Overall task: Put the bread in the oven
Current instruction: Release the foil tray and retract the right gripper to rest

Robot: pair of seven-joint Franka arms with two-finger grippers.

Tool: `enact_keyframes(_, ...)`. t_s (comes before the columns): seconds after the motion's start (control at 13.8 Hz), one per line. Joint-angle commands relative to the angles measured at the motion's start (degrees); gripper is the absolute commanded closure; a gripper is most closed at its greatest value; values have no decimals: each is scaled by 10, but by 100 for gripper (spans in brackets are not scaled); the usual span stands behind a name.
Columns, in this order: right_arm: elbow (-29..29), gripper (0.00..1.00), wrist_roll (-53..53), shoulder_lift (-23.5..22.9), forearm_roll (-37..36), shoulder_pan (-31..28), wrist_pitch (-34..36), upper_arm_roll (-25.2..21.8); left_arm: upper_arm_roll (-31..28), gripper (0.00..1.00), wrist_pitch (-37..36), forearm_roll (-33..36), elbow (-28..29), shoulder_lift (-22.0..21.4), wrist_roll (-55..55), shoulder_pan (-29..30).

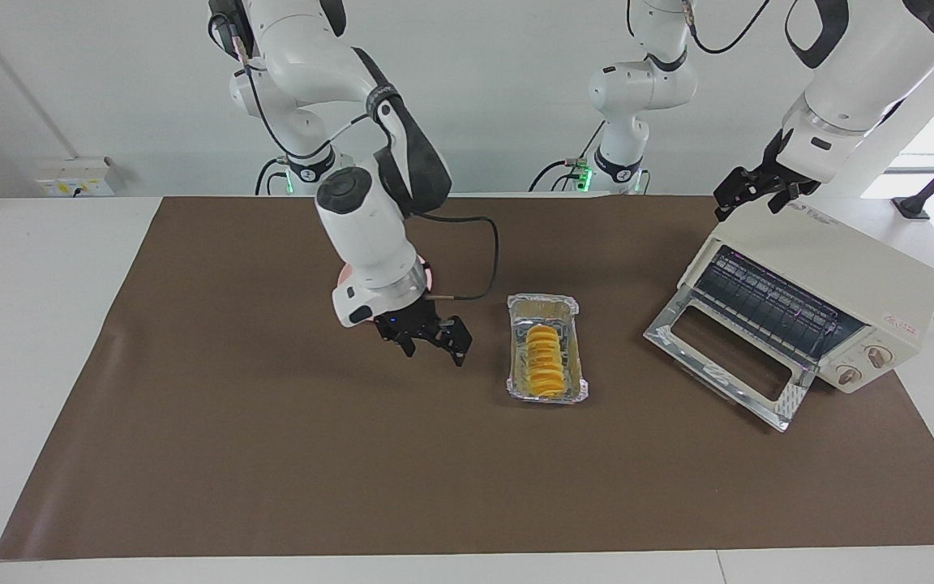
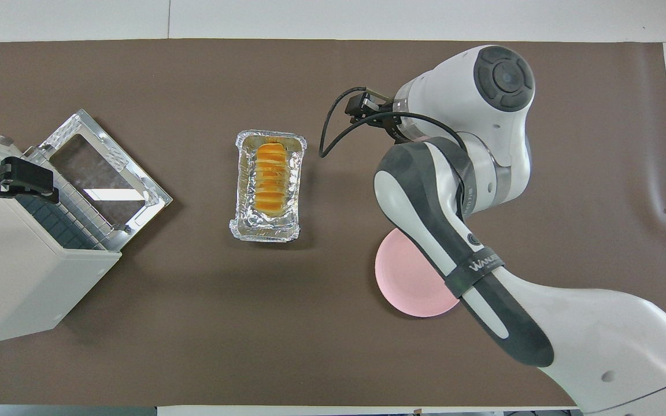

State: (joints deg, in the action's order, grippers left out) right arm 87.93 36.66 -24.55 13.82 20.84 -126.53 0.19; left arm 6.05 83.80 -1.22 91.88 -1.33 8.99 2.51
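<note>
The bread (image 1: 545, 363), a ridged yellow-orange loaf, is lying lengthwise in a crinkled foil tray (image 1: 572, 341) that is sitting on the brown mat (image 1: 272, 454) near the middle of the table (image 1: 45, 268); the loaf is filling most of the tray's length, and nothing is touching either of them. The oven (image 1: 820, 280) is standing at the left arm's end of the table, turned at an angle, its glass door (image 1: 726, 357) lying dropped open and flat toward the tray (the wire rack inside is showing through the opening), with tray and door near each other but apart. The right gripper (image 1: 433, 339) is hanging in the air over bare mat beside the tray, toward the right arm's end, its fingers standing spread apart and holding nothing. A pink plate (image 2: 408, 283) is resting on the mat nearer to the robots than the tray and toward the right arm's end; in both views the right arm is covering part of it. The left gripper (image 1: 747, 195) is waiting over the oven's top, at the edge by the open door, its fingers standing open and empty; whether it is touching the casing cannot be told.
</note>
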Motion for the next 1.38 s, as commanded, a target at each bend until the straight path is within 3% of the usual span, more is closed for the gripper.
enact_keyframes(0.0, 15, 0, -80, 22, 11, -46, 36, 5, 0, 0, -5, -5, 5, -9, -5, 5)
enact_keyframes(0.29, 16, 0, -188, 63, -10, -106, 153, 4, 0, 0, -5, -5, 5, -9, -5, 5)
enact_keyframes(0.51, 16, 0, -293, 88, -69, -150, 210, 5, 0, 0, -5, -5, 5, -9, -5, 4)
enact_keyframes(0.8, 16, 0, -416, 134, -80, -212, 287, 5, 0, 0, -5, -5, 5, -9, -5, 4)
enact_keyframes(1.31, 69, 0, -454, 261, -123, -243, 396, 5, 0, 0, -5, -5, 5, -9, -5, 4)
